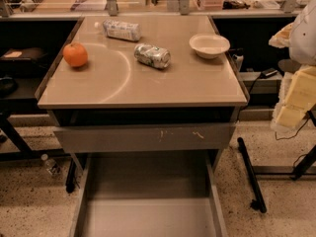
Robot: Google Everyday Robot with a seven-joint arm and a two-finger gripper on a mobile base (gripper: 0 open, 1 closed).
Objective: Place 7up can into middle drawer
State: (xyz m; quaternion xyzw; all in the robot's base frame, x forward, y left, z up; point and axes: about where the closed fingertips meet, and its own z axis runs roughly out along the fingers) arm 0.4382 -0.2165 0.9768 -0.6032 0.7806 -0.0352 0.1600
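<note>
The 7up can (152, 56) is silvery with green markings. It lies on its side near the middle of the cabinet top (148, 85). The middle drawer (148, 204) is pulled open at the bottom of the view, showing a plain flat floor and thin side walls with nothing in it. My gripper (295, 100) shows as a pale blocky part at the right edge. It hangs beside the cabinet, to the right of and higher than the can, and holds nothing that I can see.
An orange (75, 55) sits at the left of the top, a clear plastic bottle (122, 30) lies at the back, and a white bowl (209, 45) stands at the right. A scratched beige front panel (143, 137) sits above the open drawer. A small bottle (51, 165) lies on the floor at the left.
</note>
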